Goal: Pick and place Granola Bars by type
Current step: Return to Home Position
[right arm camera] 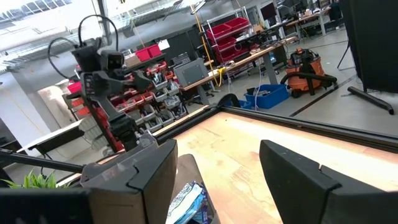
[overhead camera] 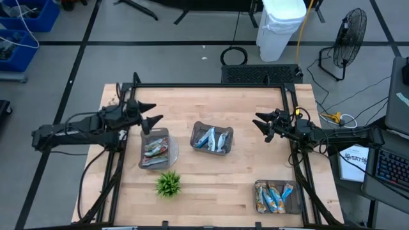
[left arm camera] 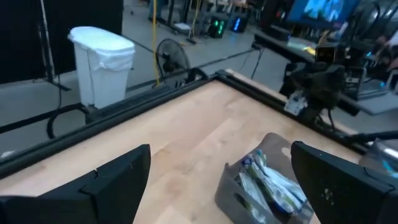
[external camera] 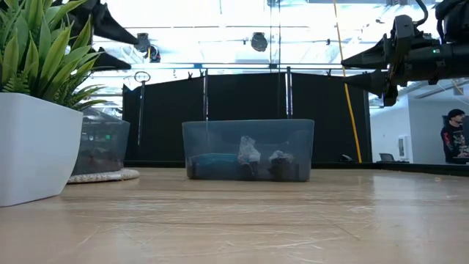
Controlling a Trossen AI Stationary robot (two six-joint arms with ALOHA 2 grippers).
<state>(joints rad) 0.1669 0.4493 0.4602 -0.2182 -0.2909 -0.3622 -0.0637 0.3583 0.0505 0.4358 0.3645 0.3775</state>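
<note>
Hovering above the table [overhead camera: 211, 185], both grippers are empty. The left gripper [overhead camera: 157, 112] hangs over the far edge of the left tray [overhead camera: 142, 156], fingers apart with nothing between them. The right gripper [overhead camera: 258, 121] hangs to the right of the middle tray [overhead camera: 194, 137], fingers likewise apart. Judgement: the arms stand clear of the bins because the sorting looks finished and they are parking.

Granola Bars [overhead camera: 213, 139]: every one seen lies inside a tray, none loose on the wood. Blue wrappers fill the middle tray, long axes running roughly far-to-near, slightly slanted. Reddish-brown ones lie piled in the left tray, long axes closer to left-to-right. Blue-and-orange ones sit in the near-right tray [overhead camera: 298, 201], side by side, long axes far-to-near. Grouping by wrapper gives each type its own bin, as the task requires. Which end of any bar leads cannot be told. A plant [overhead camera: 168, 184] stands on the near side of the left tray, apart from it.
</note>
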